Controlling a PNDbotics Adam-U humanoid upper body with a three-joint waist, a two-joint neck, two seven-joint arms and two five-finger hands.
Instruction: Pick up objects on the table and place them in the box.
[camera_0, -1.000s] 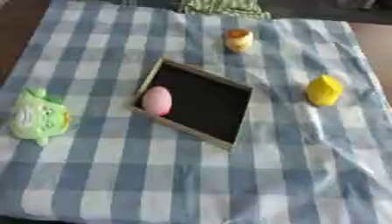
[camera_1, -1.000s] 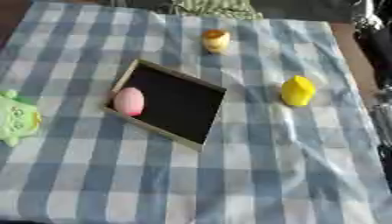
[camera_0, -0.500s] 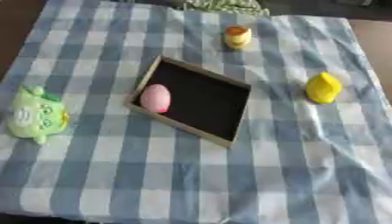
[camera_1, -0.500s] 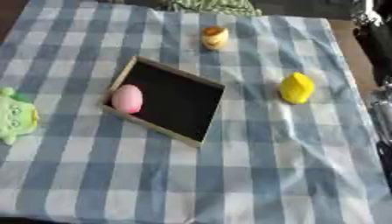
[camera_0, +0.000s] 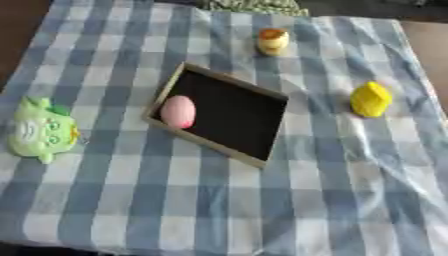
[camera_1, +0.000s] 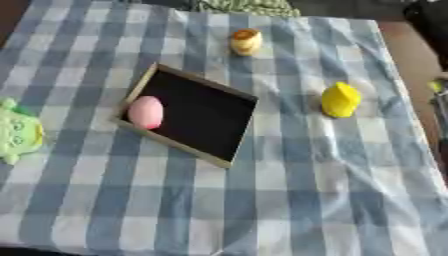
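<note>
Nothing has shifted lately: the pink egg-shaped toy (camera_0: 178, 111) lies in the shallow black wooden-rimmed box (camera_0: 223, 113), three toys apparently remain out, and part of the right robot hand shows at the right edge.

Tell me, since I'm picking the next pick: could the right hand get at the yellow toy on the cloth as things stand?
Probably yes. The yellow toy lies alone on the checked cloth, right of the box, nothing over it. The right hand itself is partly in view at the right edge.
</note>
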